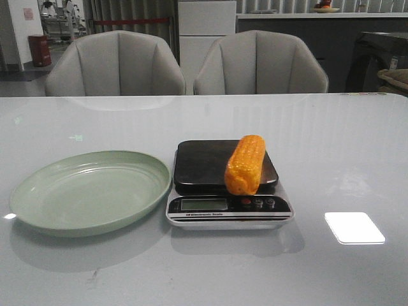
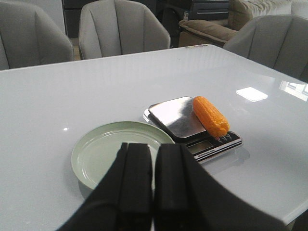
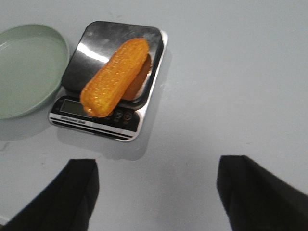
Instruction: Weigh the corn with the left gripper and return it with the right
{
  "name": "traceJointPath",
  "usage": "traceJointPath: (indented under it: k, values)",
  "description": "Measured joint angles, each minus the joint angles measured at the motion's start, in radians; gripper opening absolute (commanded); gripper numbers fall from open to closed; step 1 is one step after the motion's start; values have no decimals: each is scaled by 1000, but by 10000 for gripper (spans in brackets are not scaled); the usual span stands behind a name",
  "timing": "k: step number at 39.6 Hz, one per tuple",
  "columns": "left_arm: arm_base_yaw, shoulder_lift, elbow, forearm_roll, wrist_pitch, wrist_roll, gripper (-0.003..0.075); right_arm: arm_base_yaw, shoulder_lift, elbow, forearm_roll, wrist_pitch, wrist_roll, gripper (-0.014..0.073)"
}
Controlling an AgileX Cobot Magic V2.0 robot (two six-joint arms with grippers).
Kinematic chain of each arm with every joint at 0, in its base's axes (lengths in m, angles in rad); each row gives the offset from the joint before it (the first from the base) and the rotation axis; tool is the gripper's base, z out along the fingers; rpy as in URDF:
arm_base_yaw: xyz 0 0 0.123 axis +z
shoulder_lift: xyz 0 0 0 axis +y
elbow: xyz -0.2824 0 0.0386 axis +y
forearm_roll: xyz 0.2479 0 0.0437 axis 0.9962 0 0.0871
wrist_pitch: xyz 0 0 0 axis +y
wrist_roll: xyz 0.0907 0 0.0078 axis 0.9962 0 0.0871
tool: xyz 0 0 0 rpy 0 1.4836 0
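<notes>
Corn (image 1: pixel 245 164) lying on scale (image 1: pixel 225 183), desk (image 1: pixel 344 159).
Long axis runs front-to-back, near end overhanging the buttons, right side of platform. Left end effector (image 2: pixel 154 185) clenched, empty; right end effector (image 3: pixel 156 195) released.

One corn cob (image 1: pixel 245 164) is counted, one scale (image 1: pixel 228 184), one green plate (image 1: pixel 89 191), all on one white table (image 1: pixel 344 153); two grey chairs (image 1: pixel 115 64) are seen behind it in the front view; two grippers are noted, left (image 2: pixel 153 192) and right (image 3: pixel 156 192)
</notes>
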Motion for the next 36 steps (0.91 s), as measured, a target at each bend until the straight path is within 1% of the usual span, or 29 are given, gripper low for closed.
traceJointPath:
  k: [5,12,16,20,29,33,36]
  values:
    - [0,0,0,0,0,0,114,32,143,-102,30,16,20,608]
    - [0,0,0,0,0,0,114,78,333,-251,33,27,110,608]
    - [0,0,0,0,0,0,114,114,444,-354,30,61,157,608]
    - [0,0,0,0,0,0,114,153,552,-449,-15,110,223,608]
    - [0,0,0,0,0,0,114,222,762,-642,-170,218,441,608]
    - [0,0,0,0,0,0,114,232,839,-709,-191,250,525,608]
    - [0,0,0,0,0,0,114,234,894,-743,-197,263,563,608]
